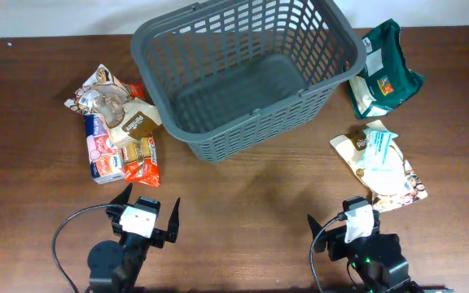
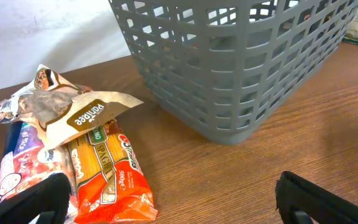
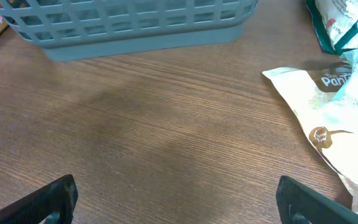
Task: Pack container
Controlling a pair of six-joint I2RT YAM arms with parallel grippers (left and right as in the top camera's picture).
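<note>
The left pincer [image 1: 147,202] hangs released near overlapping packets [image 1: 116,134], which may drag out together. The container [image 1: 251,134], empty at the worktop's [image 1: 243,187] far middle, could skid if nudged. The right pincer [image 3: 179,208], released too, faces a flat pouch [image 1: 377,159], possibly slippery, though its surface reads poorly.

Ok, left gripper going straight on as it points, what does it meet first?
Likely the near corner of the container, across bare table; the orange pasta packet just left of that line might get clipped.

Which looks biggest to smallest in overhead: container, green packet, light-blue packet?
1. container, by far the largest.
2. green packet.
3. light-blue packet, clearly smaller than the green one.
All three lie on the same table, so camera distance barely skews this.
</note>
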